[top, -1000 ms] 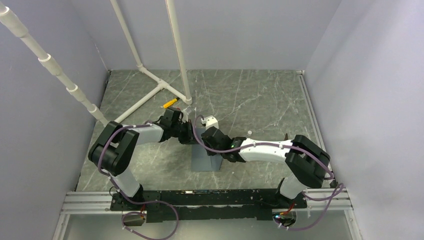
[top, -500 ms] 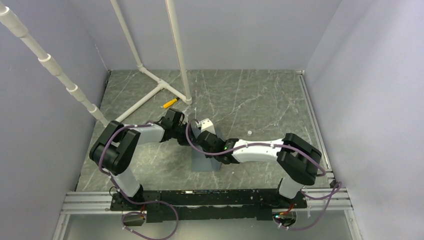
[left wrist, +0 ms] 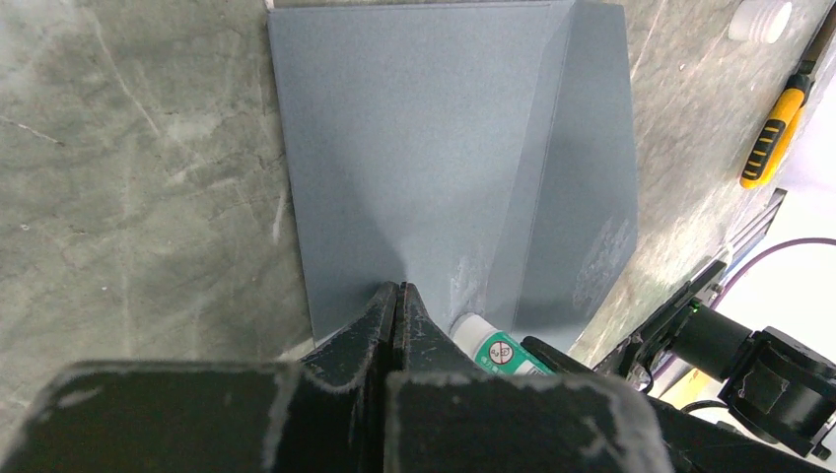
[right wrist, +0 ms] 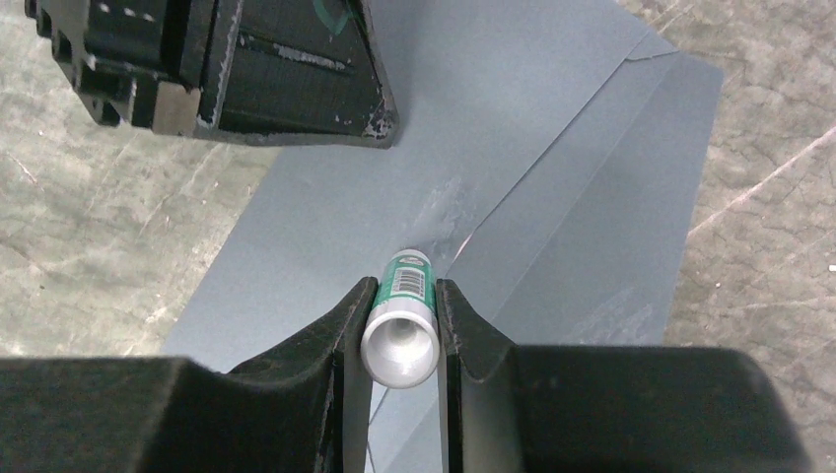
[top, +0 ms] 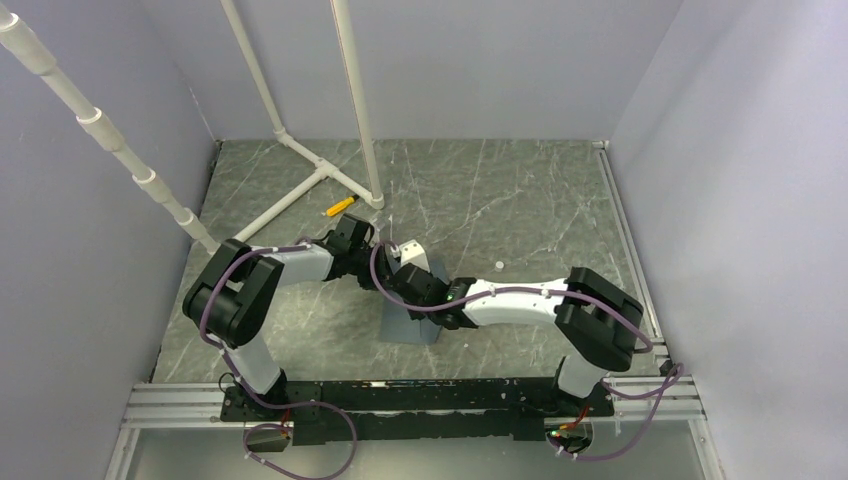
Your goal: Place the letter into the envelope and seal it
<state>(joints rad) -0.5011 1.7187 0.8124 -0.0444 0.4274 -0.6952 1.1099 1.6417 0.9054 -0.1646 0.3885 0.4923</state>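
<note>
The slate-grey envelope point(left wrist: 424, 148) lies flat on the table, its flap point(left wrist: 582, 177) folded out to one side with whitish smears on it. It also shows in the top view point(top: 408, 328) and the right wrist view point(right wrist: 592, 197). The letter is not in view. My left gripper point(left wrist: 397, 288) is shut, with its tips resting on the envelope near one edge. My right gripper point(right wrist: 404, 288) is shut on a green-and-white glue stick point(right wrist: 404, 315). The stick's tip touches the envelope at the flap fold, right beside the left fingers point(right wrist: 380, 123).
A yellow-and-black tool point(top: 340, 207) and a small white cap point(top: 498, 265) lie on the marble table beyond the arms. A white pipe frame point(top: 330, 175) stands at the back left. Purple walls close in the sides.
The right arm has swung left, bringing the glue stick closer beside the left gripper over the envelope. The left gripper has stayed where it was.
</note>
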